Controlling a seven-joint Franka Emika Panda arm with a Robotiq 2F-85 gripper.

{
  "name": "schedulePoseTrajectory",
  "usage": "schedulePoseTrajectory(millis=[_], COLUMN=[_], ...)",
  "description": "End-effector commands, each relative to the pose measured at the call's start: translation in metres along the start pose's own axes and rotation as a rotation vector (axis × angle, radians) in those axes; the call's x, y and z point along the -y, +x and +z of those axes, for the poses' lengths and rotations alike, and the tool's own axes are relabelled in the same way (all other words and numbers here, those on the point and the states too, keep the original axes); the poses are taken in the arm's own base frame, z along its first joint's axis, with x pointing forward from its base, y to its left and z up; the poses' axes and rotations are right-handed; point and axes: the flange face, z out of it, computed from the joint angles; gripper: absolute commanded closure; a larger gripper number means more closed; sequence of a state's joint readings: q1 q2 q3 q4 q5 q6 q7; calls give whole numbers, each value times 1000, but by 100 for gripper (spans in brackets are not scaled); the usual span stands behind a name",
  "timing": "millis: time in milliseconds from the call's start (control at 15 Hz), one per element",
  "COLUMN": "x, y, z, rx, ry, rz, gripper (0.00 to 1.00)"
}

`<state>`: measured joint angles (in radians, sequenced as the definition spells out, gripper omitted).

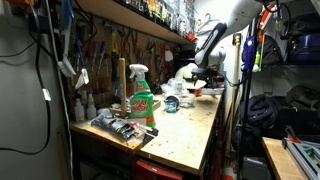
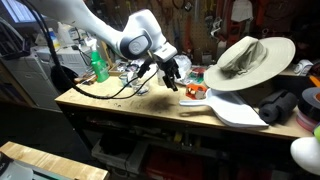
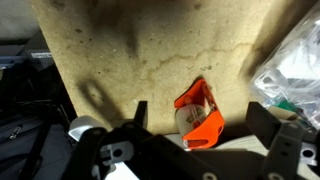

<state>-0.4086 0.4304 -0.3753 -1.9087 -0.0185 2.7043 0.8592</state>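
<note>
My gripper (image 3: pixel 198 122) is open and hangs over a worn wooden workbench (image 3: pixel 150 50). Between its two dark fingers lies an orange tape dispenser (image 3: pixel 197 112) holding a roll of tape; the fingers stand apart from it on both sides. In an exterior view my gripper (image 2: pixel 172 78) hovers just above the orange dispenser (image 2: pixel 194 91), which rests by a white dustpan (image 2: pixel 235 108). In an exterior view the gripper (image 1: pixel 200 72) is at the bench's far end.
A tan wide-brimmed hat (image 2: pixel 250 60) sits on the white dustpan. A green spray bottle (image 1: pixel 142 95) and a tray of small items (image 1: pixel 122 127) stand on the bench's near end. Crumpled clear plastic (image 3: pixel 295 60) lies close by. Tools hang on the wall.
</note>
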Motion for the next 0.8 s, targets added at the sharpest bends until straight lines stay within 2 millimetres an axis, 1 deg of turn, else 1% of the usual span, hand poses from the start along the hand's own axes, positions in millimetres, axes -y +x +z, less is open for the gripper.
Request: schedulePoseTrajectory(millis=[0,400,733], x=[5,23,31], y=[1,-3,-4], z=[6,33,56], rx=[0,-59,-102], ry=[8,-10,-28], rz=[3,-27,-54], gripper=[0,0,0])
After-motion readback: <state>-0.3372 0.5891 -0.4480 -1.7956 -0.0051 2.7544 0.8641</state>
